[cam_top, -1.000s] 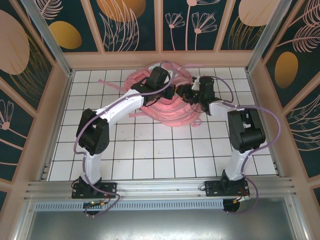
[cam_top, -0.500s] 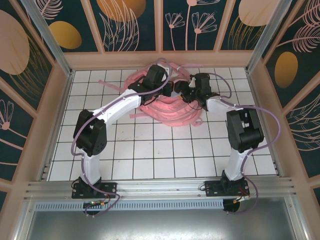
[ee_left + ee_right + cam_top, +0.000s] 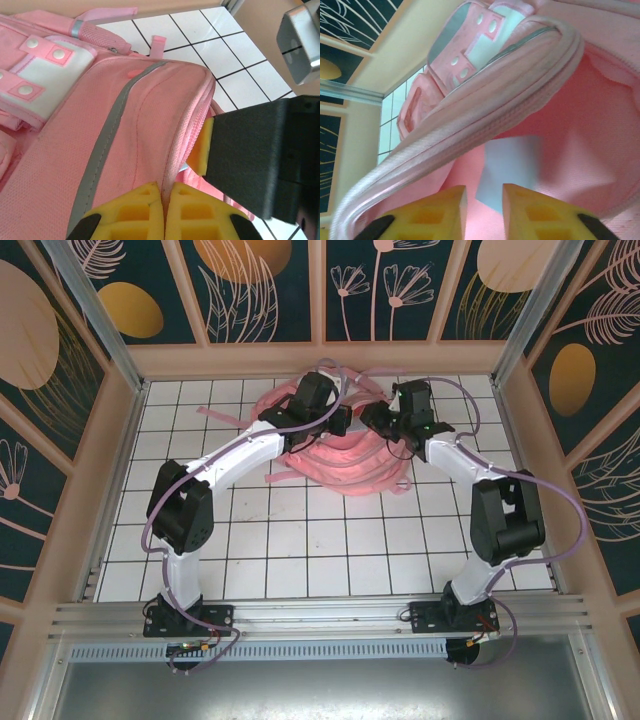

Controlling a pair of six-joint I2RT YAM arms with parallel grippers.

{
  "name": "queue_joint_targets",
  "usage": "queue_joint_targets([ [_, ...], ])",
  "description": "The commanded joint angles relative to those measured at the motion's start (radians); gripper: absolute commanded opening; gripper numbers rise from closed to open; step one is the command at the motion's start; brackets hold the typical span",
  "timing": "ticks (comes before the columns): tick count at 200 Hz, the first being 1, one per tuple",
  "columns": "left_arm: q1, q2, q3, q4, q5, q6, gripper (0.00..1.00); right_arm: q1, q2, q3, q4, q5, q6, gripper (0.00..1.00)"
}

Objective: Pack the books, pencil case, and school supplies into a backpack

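Right now the pink backpack [image 3: 340, 468] lies at the far middle of the table [image 3: 300, 545], and both arms reach over it. The left pincer [image 3: 163, 202] is squeezed tight. Its two yellow fingers [image 3: 142, 212] press together on the zip edge of the backpack, near a rounded corner of the bag.

The right pincer [image 3: 484, 200] points into the open mouth of the backpack. Its yellow fingers stand a little apart with a thin gap, and nothing is between them. Just past its tips a small light-blue pad [image 3: 512, 167] lies inside the backpack, against the pink cloth. I cannot tell if the tips touch the pad. In the left wrist view, one finger of the right pincer touches the same zip edge, just beside the left pincer.
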Motion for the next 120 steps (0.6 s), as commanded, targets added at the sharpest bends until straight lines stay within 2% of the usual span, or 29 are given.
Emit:
queue_joint_targets([
  [1, -0.004, -0.059, 0.008, 0.083, 0.026, -0.021, 0.00, 0.000, 0.059, 0.017, 0.030, 0.010, -0.016, 0.22],
  [21, -0.003, -0.066, 0.001, 0.088, 0.031, -0.025, 0.00, 0.010, 0.109, 0.045, 0.054, -0.010, -0.010, 0.13],
  [45, -0.004, -0.070, -0.003, 0.090, 0.026, -0.028, 0.00, 0.030, 0.144, 0.081, 0.061, -0.038, -0.015, 0.10],
  [94, -0.004, -0.059, -0.016, 0.137, 0.086, -0.067, 0.00, 0.038, 0.115, 0.085, 0.089, -0.117, -0.068, 0.13],
  [120, -0.004, -0.056, -0.019, 0.154, 0.112, -0.083, 0.00, 0.029, 0.019, 0.033, 0.065, -0.128, -0.132, 0.19],
])
